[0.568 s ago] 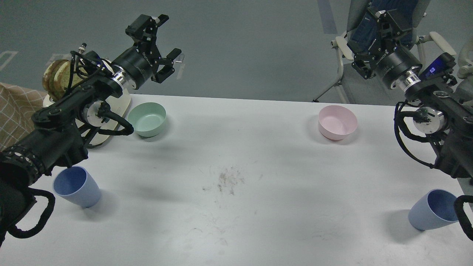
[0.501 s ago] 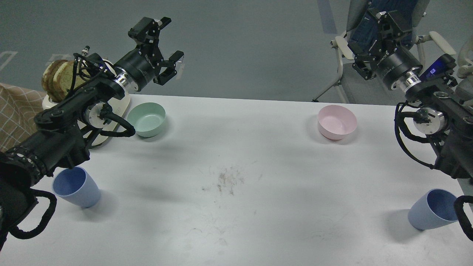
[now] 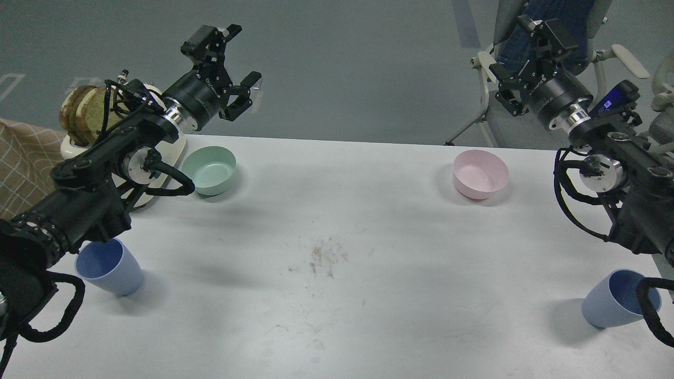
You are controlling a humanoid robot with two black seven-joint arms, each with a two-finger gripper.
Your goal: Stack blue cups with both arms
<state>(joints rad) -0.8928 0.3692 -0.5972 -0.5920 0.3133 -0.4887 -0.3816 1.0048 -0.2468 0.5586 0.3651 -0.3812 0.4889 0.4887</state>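
**Both cups stand untouched, well behind raised claws**

Nearest the robot, the two blue cups sit upright on the white table (image 3: 337,316), one at each near corner. The left blue cup (image 3: 108,267) stands far back from and below the left gripper (image 3: 231,68), partly under that arm's thick forearm; the right blue cup (image 3: 616,300) lies likewise well behind and below the right gripper (image 3: 518,58), with a loop of black cable crossing its rim. Neither cup is touched.

They look like thin matte plastic — light, stiff enough to hold shape, not fragile, but easy to tip or skid on a smooth top because the base is narrow. My judgement is that a pinch over the rim, one finger inside and one outside, or a gentle squeeze across the upper wall, would hold best; the taper should let one slide into the other.

Farther out, the mint-green bowl (image 3: 209,170) sits below and slightly behind the left claw, the pink bowl (image 3: 480,174) below and behind the right one.

Both arms reach up and forward over the far table edge. The left claw is spread wide and carries nothing. The right claw points away — its fingers seem parted and empty, though they show dark against the chair (image 3: 526,31) beyond.
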